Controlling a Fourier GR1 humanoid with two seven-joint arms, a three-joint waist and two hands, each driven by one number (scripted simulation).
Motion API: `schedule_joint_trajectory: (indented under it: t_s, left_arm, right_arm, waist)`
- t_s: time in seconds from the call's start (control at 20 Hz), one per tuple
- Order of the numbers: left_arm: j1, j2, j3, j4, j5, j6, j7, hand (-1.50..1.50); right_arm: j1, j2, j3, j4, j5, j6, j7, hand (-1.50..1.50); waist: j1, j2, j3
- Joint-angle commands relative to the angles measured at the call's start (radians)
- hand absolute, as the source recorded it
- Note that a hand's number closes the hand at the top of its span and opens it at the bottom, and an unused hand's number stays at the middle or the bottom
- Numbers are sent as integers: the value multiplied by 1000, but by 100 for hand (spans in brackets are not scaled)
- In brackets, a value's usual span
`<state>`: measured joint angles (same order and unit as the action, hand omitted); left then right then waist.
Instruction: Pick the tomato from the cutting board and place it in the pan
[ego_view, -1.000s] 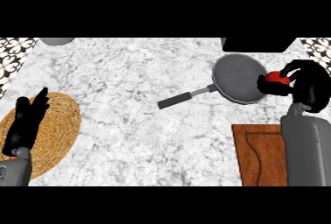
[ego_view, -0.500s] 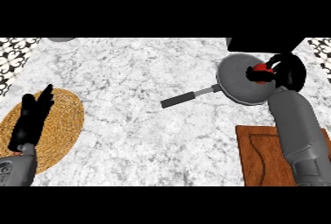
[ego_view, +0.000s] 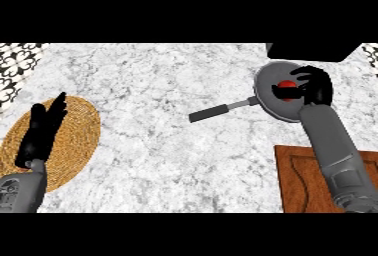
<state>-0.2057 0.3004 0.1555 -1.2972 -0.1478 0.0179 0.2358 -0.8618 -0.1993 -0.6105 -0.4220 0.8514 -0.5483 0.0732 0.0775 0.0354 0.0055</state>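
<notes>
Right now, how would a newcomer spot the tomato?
Start at the grey pan at the marble counter's far right. The right hand hovers over its bowl, curled round the tomato, the only red thing in view.

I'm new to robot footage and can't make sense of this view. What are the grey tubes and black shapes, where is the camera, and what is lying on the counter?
The camera sits where the robot's head would be and looks steeply down at a marble counter. The grey tubes coming in from the bottom are its two forearms; the black shapes at their ends are its hands.

The right hand reaches over a grey pan with a dark handle pointing toward the left. Its fingers are curled round a red tomato, holding it over the inside of the pan. Whether the tomato already touches the pan cannot be told from here.

Below that arm lies a brown wooden cutting board, partly hidden by the forearm.

The left hand rests open, fingers up, over a round woven mat at the left. It holds nothing.
</notes>
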Motion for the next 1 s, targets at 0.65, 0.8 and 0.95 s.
schedule_joint_trajectory:
  t_s: [0.65, 0.8, 0.95]
  left_arm:
    - [-21, -6, 3, 22, -8, 10, -23, 0]
    - [-18, 5, 10, 14, 0, -3, -3, 0]
    - [9, 16, 21, 11, 2, -7, -3, 0]
  right_arm:
    - [-57, 8, -190, 74, -224, -141, -374, -150]
    - [-49, 20, -233, 63, -272, -208, -438, -150]
    - [-27, -62, -276, 74, -324, -148, -469, -150]
  waist:
    - [4, 4, 1]
    - [-2, -2, 0]
    - [-16, -9, -1]
